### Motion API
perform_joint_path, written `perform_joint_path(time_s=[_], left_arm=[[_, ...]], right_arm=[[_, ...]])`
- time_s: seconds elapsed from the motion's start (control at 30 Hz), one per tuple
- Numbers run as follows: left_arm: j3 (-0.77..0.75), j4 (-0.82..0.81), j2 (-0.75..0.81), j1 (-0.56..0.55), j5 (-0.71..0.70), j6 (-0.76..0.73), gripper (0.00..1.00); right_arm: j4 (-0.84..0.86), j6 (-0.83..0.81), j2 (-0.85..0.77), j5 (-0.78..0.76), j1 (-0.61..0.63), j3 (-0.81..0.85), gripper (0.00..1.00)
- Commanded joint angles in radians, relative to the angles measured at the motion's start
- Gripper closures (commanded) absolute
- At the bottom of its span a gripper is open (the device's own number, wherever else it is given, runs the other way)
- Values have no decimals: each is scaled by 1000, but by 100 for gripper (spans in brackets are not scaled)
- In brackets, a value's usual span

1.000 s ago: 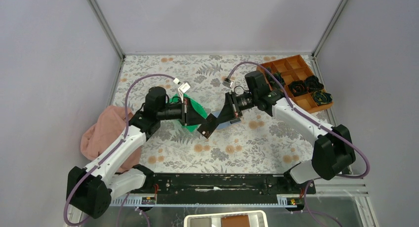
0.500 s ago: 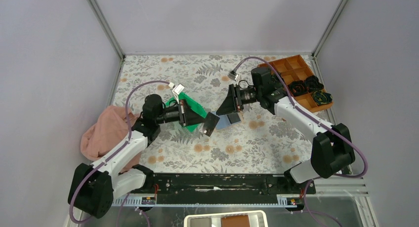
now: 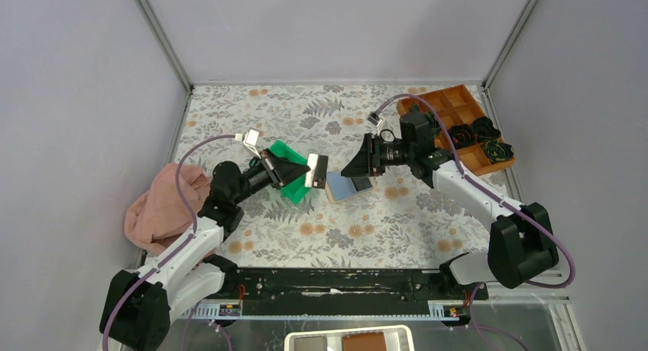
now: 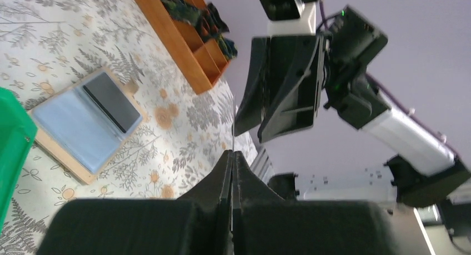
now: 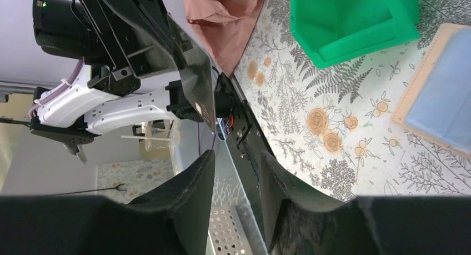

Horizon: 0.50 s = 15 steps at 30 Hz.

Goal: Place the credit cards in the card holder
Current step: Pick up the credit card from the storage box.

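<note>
Now that the credit card (image 3: 317, 170) has changed claws: we find it clamped by one edge in the left claw (image 3: 309, 173), jaws together on it, lifted clear of the desk (image 3: 397, 221).
Right claw (image 3: 345, 168): jaws apart and nothing between them. A second ago they were shut on this same card, and they have since opened and drawn back, so they now face the left claw's tip from just across the card.
Card holder (image 3: 345, 187): lying open on the desk, blue-grey face up, just beyond and below the left claw's tip, between the two claws and touching neither.
What this means: we judge the handover done. The left claw alone carries the card, and sliding it into the holder is not yet begun.
Left wrist view: the card shows only as a hairline edge rising from the shut fingers. The holder shows plainly, with a dark card (image 4: 111, 101) on its inner face, to our eye already tucked in. The orange box (image 4: 183, 44) lies past it.
Right wrist view: its own spread fingers, then the green tray (image 5: 350, 16) and pink cloth (image 5: 222, 16) beyond them, but only a corner of the holder.
Top view: gives us the card's flat face and both claws together.
</note>
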<state>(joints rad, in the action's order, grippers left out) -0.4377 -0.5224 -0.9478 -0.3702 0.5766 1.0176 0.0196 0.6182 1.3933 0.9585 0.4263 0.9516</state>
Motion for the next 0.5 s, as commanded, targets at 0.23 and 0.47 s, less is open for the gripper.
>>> perform_joint_path(time_s=[0.23, 0.47], left_arm=[[63, -133, 3, -95, -325, 128, 100], [56, -202, -67, -183, -406, 152, 100]], right_arm=[[379, 208, -11, -41, 1, -110, 60], [481, 277, 50, -58, 17, -109, 61]])
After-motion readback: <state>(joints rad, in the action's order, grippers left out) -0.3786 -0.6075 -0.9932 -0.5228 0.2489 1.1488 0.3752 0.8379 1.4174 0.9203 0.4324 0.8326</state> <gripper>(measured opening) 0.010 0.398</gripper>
